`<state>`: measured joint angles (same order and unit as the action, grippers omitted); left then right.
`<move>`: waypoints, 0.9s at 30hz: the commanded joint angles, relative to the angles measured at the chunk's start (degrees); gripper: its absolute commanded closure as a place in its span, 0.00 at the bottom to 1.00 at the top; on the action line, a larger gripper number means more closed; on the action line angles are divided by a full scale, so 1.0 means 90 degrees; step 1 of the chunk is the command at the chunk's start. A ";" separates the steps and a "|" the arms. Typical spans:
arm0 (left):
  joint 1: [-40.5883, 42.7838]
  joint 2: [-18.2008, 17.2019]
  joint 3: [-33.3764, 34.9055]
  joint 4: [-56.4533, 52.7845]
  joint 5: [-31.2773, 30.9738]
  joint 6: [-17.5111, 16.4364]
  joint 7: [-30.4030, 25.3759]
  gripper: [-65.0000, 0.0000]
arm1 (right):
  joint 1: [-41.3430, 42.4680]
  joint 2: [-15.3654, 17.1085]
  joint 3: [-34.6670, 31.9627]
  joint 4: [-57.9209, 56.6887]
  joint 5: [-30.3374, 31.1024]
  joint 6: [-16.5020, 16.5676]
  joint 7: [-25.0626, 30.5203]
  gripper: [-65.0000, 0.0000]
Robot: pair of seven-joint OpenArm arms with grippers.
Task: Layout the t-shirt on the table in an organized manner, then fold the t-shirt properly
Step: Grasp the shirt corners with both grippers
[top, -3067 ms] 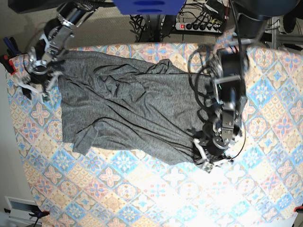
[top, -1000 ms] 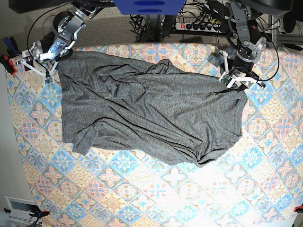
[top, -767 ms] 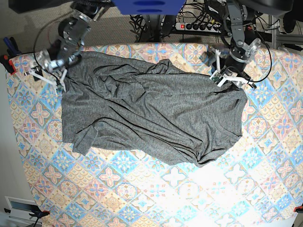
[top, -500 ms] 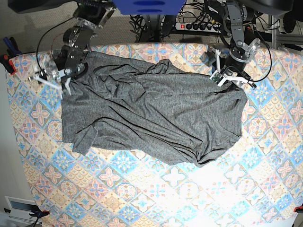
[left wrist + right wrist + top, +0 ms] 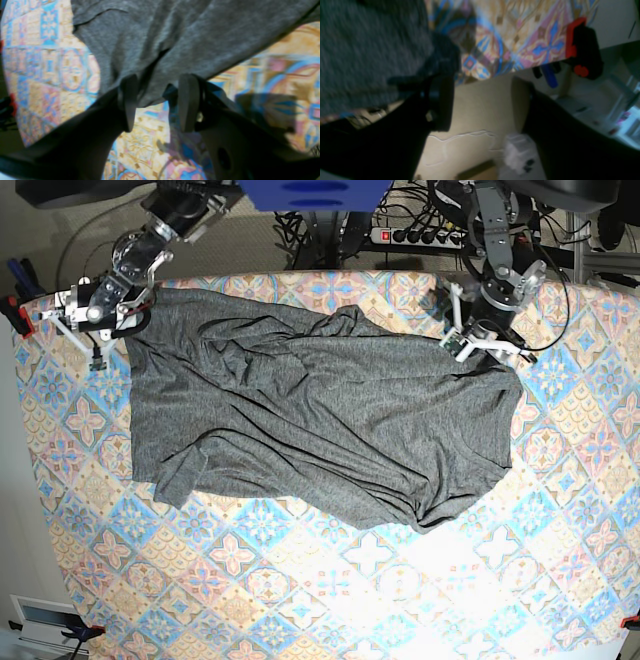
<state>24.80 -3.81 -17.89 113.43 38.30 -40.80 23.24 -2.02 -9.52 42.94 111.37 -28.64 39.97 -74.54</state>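
No brand, label or print shows on anything we can read here; the t-shirt [image 5: 320, 415] is plain dark grey all over. Counting up: we have one garment, one table [image 5: 300, 590], two arms, each ending in a claw. A black power strip [image 5: 420, 235] lies beyond the table's far edge, its markings too small for us to read.

The t-shirt lies spread across the middle of the table, creased in long diagonal folds, with the patterned cloth bare all around it.

Over to the left gripper [image 5: 483, 345], on the right side of the base view. It sits at the shirt's far corner on that side. From its wrist camera the left gripper [image 5: 156, 102] has two dark fingers [image 5: 188, 100] standing apart, and the shirt's edge [image 5: 175, 45] hangs down into the gap between them. Are they touching the fabric? We cannot tell; the jaws look part spread, not pinching.

Now the right gripper [image 5: 92, 320], on the left side of the base view, at the shirt's other far corner. In its wrist view the right gripper [image 5: 482, 100] is spread wide, with floor showing in the gap. Grey cloth [image 5: 370, 50] lies just beside one finger [image 5: 442, 102]. Off to the other side, a red and black clamp [image 5: 582, 50] grips the table edge.
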 commanded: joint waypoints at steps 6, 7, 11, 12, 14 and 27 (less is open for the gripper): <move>-0.0015 0.0009 0.0176 0.0100 0.0262 0.0088 -0.0077 0.59 | -0.0190 0.0058 0.0098 -0.0111 0.0999 0.0004 0.0053 0.46; -0.0015 0.0038 0.0176 0.0100 0.0291 0.0088 -0.0077 0.59 | -0.0249 0.0058 0.0098 -0.0189 0.1205 0.0004 0.0043 0.46; -0.0015 0.0038 0.0176 0.0100 0.0340 0.0088 -0.0077 0.59 | -0.0474 0.0058 0.0089 -0.0560 0.1664 0.0004 0.0053 0.46; -0.0015 0.0038 0.0176 0.0100 0.0340 0.0088 -0.0077 0.59 | -0.0513 0.0058 0.0089 -0.0638 0.1713 0.0004 0.0063 0.46; -0.0015 0.0038 0.0176 0.0100 0.0340 0.0088 -0.0077 0.59 | -0.0542 0.0058 0.0089 -0.0707 0.1761 0.0004 0.0160 0.46; -0.0113 0.0028 0.0166 0.0100 0.0340 0.0088 -0.0077 0.60 | -0.1040 0.0058 -0.1093 -0.0971 0.1771 0.0004 0.0561 0.82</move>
<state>24.36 -3.31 -16.19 113.43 41.85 -40.64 23.44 -10.79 -7.64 33.63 104.68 -16.58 39.16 -71.79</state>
